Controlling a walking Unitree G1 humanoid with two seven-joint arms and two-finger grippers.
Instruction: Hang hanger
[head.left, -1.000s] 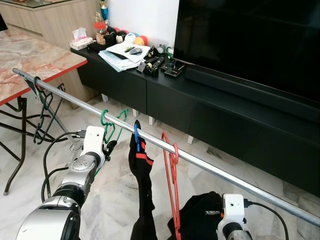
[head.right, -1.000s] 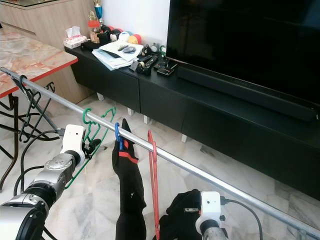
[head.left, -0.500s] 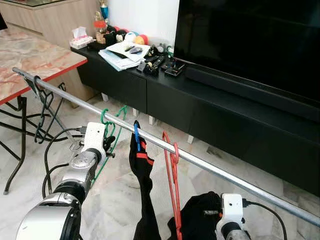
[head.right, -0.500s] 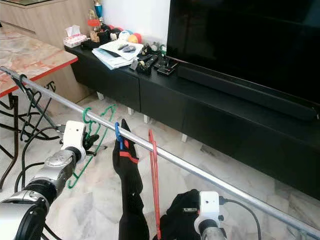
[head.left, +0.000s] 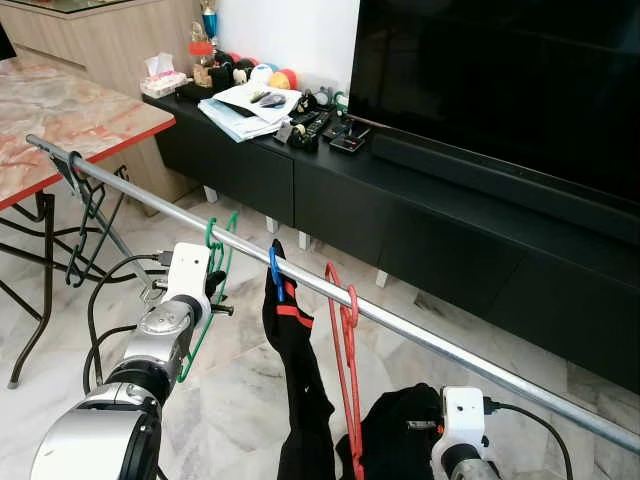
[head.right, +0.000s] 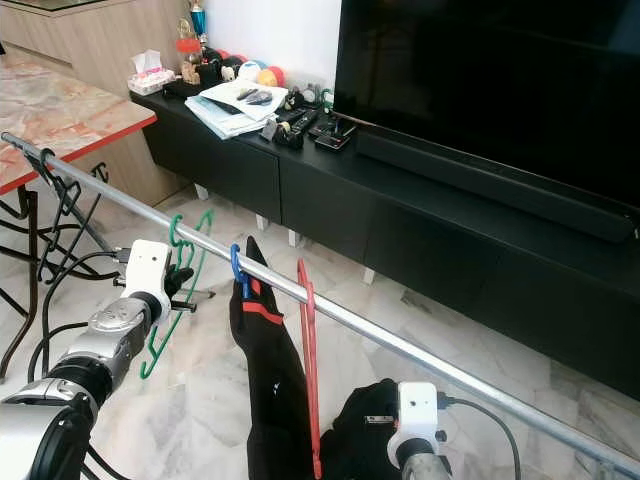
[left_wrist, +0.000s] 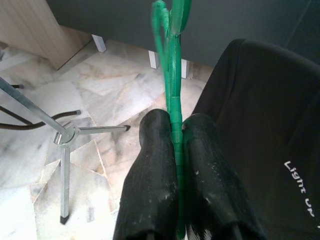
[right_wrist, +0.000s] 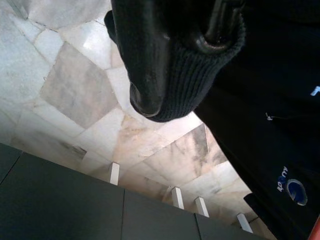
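A steel rail (head.left: 420, 340) slants across the room in front of me. My left gripper (head.left: 212, 291) is shut on a green hanger (head.left: 207, 300), just below the rail. The hanger's hook (head.left: 211, 232) crosses the rail; whether it rests on it is unclear. In the left wrist view the two fingers (left_wrist: 155, 150) pinch the green hanger (left_wrist: 170, 65) edge-on. To its right a blue hook (head.left: 274, 274) carries a black garment (head.left: 297, 380), then comes a red hanger (head.left: 346, 380). My right gripper (right_wrist: 180, 75) is shut on a black knitted cuff (right_wrist: 200, 75), low beneath the rail.
A dark hanger (head.left: 84, 215) hangs at the rail's far left end, by a marble-topped table (head.left: 60, 120). A long black TV cabinet (head.left: 420, 230) with papers and small objects, and a big screen (head.left: 500, 80), stand behind the rail. The rail's stand foot (left_wrist: 64, 150) rests on marble floor.
My left gripper has barely moved; the green hanger has turned slightly, its hook still at the rail. The black garment has swung a little to the right.
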